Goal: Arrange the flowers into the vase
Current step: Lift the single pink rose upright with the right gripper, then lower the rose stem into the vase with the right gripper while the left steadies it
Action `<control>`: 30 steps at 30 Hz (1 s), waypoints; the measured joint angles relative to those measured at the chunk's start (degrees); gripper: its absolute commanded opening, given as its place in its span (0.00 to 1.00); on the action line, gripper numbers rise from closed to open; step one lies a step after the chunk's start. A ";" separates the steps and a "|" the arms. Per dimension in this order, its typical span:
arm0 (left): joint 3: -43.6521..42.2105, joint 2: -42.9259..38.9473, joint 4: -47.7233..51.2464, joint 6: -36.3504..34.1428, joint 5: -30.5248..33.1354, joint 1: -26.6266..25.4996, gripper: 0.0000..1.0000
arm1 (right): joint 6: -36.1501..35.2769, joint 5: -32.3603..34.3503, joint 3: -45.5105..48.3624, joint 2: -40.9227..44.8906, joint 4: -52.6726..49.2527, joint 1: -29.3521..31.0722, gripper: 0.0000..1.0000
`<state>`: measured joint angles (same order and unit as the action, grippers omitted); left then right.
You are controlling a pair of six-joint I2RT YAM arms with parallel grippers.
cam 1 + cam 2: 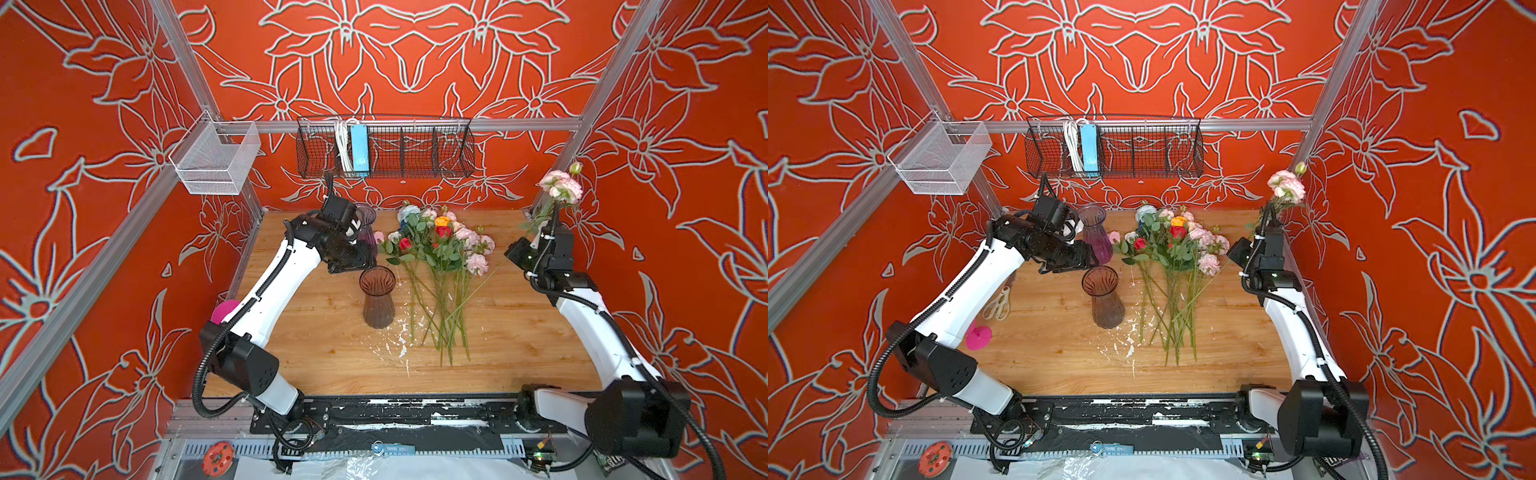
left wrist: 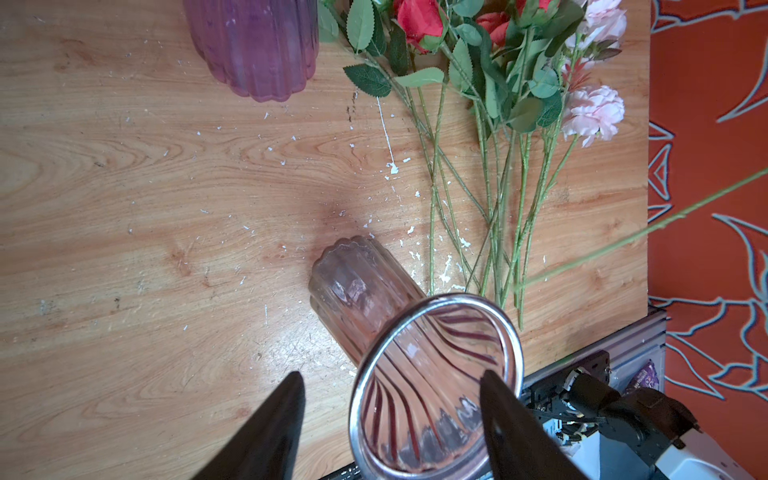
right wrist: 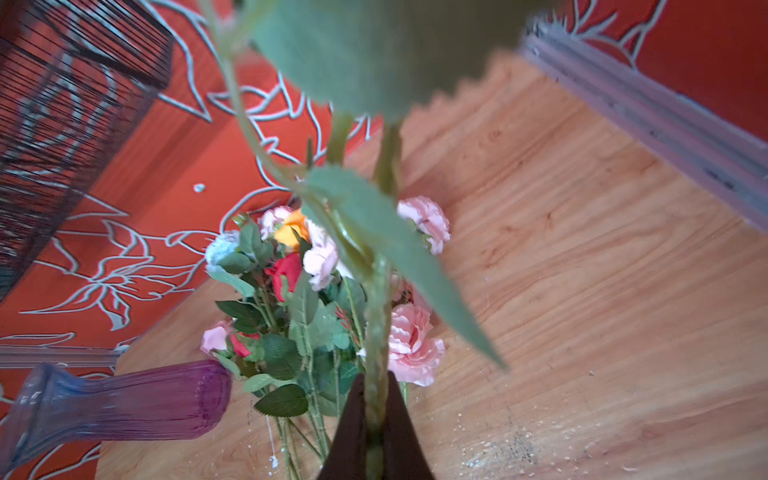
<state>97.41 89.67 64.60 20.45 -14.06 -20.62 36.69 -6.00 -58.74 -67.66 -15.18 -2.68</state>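
Brown ribbed-glass vase (image 1: 377,297) upright mid-table, just left of the flowers (image 1: 436,249) heaped flat. Hovers over its rim with left gripper (image 2: 390,374), jaws apart, likely ready to steady it. Clamps right gripper (image 3: 376,378) on one pink peony (image 1: 561,185) stem, raised far right, bloom up, presumably to clear the heap.

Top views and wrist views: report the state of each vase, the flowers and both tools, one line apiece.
brown vase: upright, empty.
purple vase: upright, empty.
loose flowers: lying in a heap, none in a vase.
pink flower: lifted, stem clamped, blooms up.
left tool: open, at the brown vase's rim, holding nothing.
right tool: shut on the pink flower's stem.
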 measured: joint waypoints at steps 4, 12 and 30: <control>-0.24 -1.99 -1.07 -0.11 0.15 0.00 0.70 | -1.60 0.17 -5.33 1.84 -1.84 1.36 0.06; -7.48 -11.52 -6.93 0.57 5.14 0.07 0.77 | -5.05 1.55 -16.98 3.87 -1.14 14.69 0.06; -35.54 -40.09 -29.59 6.67 21.59 1.46 0.92 | -18.14 5.35 -38.56 -14.64 7.80 44.19 0.06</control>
<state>61.87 49.58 35.00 27.11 7.53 -19.16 18.55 -0.64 -97.30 -82.30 -7.38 41.52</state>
